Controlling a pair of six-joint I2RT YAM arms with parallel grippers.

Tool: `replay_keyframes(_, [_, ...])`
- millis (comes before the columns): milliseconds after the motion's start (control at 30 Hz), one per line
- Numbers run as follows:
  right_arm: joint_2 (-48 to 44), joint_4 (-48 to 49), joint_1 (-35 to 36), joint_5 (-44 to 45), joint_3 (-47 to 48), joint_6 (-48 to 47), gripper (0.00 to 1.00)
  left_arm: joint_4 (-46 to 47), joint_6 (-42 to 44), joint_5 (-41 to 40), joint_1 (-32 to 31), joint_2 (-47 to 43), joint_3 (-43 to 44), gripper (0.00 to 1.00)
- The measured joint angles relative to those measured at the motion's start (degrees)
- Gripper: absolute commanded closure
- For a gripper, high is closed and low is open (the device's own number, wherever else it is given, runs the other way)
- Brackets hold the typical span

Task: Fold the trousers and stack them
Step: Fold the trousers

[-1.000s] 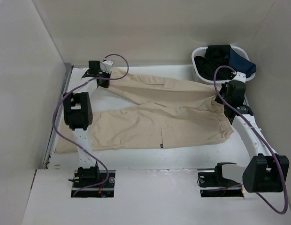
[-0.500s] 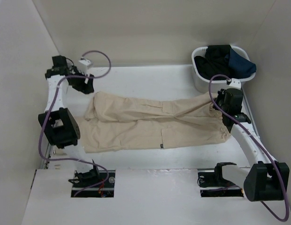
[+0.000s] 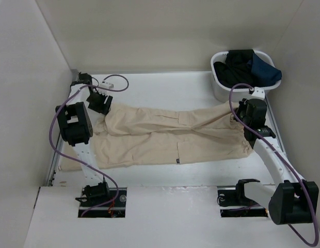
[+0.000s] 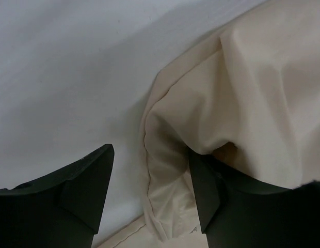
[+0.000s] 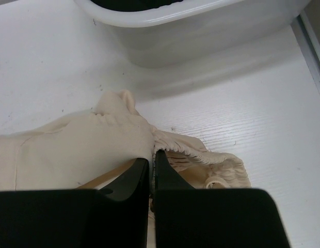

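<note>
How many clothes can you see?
3: the beige trousers on the table, plus a black garment and a navy garment in the white basket, far right. More may hide underneath.

One pair of trousers [image 3: 170, 135], one white basket [image 3: 217, 78], two dark garments [image 3: 237, 63] in it, two pincers [image 4: 149, 152] [image 5: 152, 157].

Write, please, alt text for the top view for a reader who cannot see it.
Beige trousers lie flat across a white table, waist right, legs left. The right hand grips the waist; the open left hand is at the far leg's end. A white basket of dark clothes sits at the far right corner.
</note>
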Motion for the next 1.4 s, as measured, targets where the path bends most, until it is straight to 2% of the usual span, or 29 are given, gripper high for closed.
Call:
replay_keyframes(200, [0.1, 0.4, 0.3, 0.1, 0.0, 0.2, 0.98, -0.8, 2.2, -2.1, 3.1, -0.7, -3.6, 0.55])
replay_keyframes(233, [0.2, 0.4, 0.4, 0.1, 0.0, 0.2, 0.98, -1.0, 2.7, -2.4, 3.6, -0.9, -4.4, 0.6])
replay_keyframes(333, [0.2, 0.6, 0.5, 0.1, 0.0, 0.2, 0.99, -1.0, 3.7, -3.2, 3.5, -1.7, -6.3, 0.92])
replay_keyframes(400, [0.3, 1.2, 0.5, 0.1, 0.0, 0.3, 1.0, -0.7, 3.9, -4.5, 2.4, -1.9, -7.0, 0.99])
replay_keyframes(533, [1.5, 2.4, -0.5, -0.3, 0.5, 0.7, 1.0, 4.9, 3.1, -9.5, 1.0, -2.0, -6.3, 1.0])
replay_keyframes(633, [3.7, 2.9, -3.3, -1.6, 3.0, 0.9, 1.0, 11.3, 4.0, -14.5, 1.2, -2.0, -2.2, 1.0])
replay_keyframes(733, [5.4, 4.6, -6.3, -3.2, 6.1, 1.5, 1.0, 19.9, 7.5, -18.3, 2.0, -3.8, 2.8, 1.0])
replay_keyframes(833, [5.9, 7.3, -7.7, -5.5, 7.7, 2.2, 1.0, 27.0, 13.0, -20.1, 2.1, -10.1, 2.6, 1.0])
replay_keyframes(933, [5.9, 9.4, -7.9, -6.1, 7.6, 2.6, 1.0, 34.6, 18.7, -21.7, 1.7, -19.7, -4.3, 0.99])
replay_keyframes(1100, [5.6, 13.9, -7.9, -5.6, 3.7, 3.6, 0.99, 42.8, 25.0, -25.0, 1.6, -33.1, -24.8, 0.98])
replay_keyframes(1300, [1.1, 14.9, -7.9, -4.7, -5.5, 7.6, 0.98, 43.2, 28.1, -27.9, 1.6, -34.9, -47.6, 0.99])
replay_keyframes(1400, [-1.7, 15.0, -8.2, -4.7, -8.3, 10.1, 0.98, 40.8, 28.4, -29.0, 1.9, -35.5, -51.6, 0.99])
